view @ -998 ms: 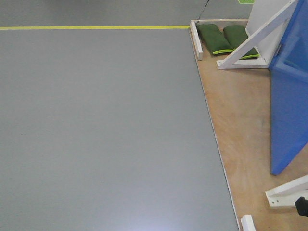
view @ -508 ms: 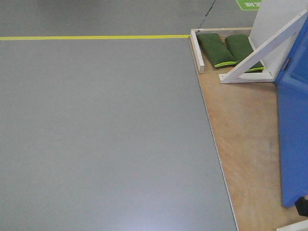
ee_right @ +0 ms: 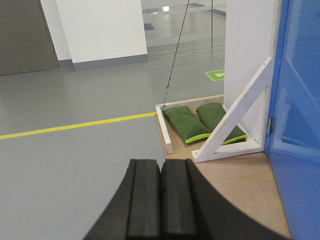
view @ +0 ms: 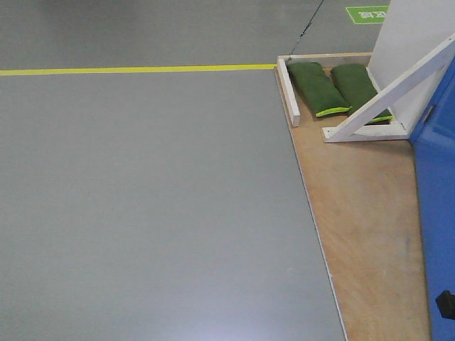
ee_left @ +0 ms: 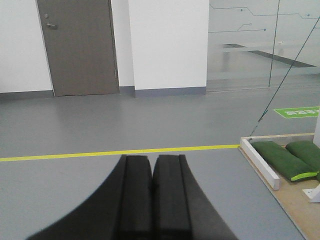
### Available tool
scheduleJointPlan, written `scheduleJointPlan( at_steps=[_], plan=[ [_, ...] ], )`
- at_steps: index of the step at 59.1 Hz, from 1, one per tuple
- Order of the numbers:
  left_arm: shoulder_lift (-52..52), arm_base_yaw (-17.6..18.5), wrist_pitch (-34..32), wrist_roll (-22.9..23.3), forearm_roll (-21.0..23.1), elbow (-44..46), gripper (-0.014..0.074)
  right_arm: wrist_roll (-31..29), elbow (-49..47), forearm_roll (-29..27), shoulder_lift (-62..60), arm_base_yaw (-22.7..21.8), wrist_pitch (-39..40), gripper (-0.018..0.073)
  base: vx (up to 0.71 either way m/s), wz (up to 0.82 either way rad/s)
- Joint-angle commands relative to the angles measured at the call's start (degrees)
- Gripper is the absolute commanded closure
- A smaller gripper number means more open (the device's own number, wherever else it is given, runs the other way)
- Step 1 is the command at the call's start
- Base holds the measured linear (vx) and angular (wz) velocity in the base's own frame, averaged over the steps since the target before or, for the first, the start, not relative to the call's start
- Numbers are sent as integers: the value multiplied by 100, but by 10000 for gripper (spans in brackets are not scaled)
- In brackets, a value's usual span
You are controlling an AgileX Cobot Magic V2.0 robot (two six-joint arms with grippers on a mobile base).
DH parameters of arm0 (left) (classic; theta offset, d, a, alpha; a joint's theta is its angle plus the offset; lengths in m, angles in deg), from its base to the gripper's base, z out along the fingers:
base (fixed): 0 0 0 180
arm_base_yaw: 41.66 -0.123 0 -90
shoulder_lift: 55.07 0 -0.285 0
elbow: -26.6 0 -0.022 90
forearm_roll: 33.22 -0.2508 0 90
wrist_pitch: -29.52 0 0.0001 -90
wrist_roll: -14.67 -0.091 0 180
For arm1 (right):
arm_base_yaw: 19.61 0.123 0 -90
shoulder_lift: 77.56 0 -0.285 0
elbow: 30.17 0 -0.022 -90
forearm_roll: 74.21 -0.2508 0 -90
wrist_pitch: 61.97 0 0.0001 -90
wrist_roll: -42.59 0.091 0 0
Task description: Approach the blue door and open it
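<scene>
The blue door (view: 437, 206) stands at the right edge of the front view on a plywood platform (view: 362, 213). It also fills the right edge of the right wrist view (ee_right: 300, 100), with a hinge on its edge; its handle and lock are out of view. My left gripper (ee_left: 152, 162) is shut and empty, pointing over the grey floor. My right gripper (ee_right: 160, 167) is shut and empty, pointing toward the platform's left edge, left of the door.
A white diagonal brace (view: 387, 92) (ee_right: 235, 117) holds a white panel beside the door. Two green sandbags (view: 334, 85) (ee_right: 200, 122) lie behind it. A yellow floor line (view: 135, 69) crosses the grey floor. A grey wall door (ee_left: 77, 47) stands far off.
The view has shifted: the platform, sandbags and yellow line moved down in the front view, and the blue door slid toward the right edge.
</scene>
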State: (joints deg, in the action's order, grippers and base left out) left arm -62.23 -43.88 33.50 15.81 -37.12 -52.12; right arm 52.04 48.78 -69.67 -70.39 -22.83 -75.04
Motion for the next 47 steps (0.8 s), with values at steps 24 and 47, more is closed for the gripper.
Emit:
scheduleJointPlan(
  at_steps=[24, 47],
  plan=[
    [90, 46, -462, 37, 10, 171, 524, -8, -3, 21, -92, -29, 480, 561, 18, 0],
    [80, 46, -462, 37, 10, 171, 524, -8, -3, 21, -85, -29, 480, 561, 9, 0]
  ],
)
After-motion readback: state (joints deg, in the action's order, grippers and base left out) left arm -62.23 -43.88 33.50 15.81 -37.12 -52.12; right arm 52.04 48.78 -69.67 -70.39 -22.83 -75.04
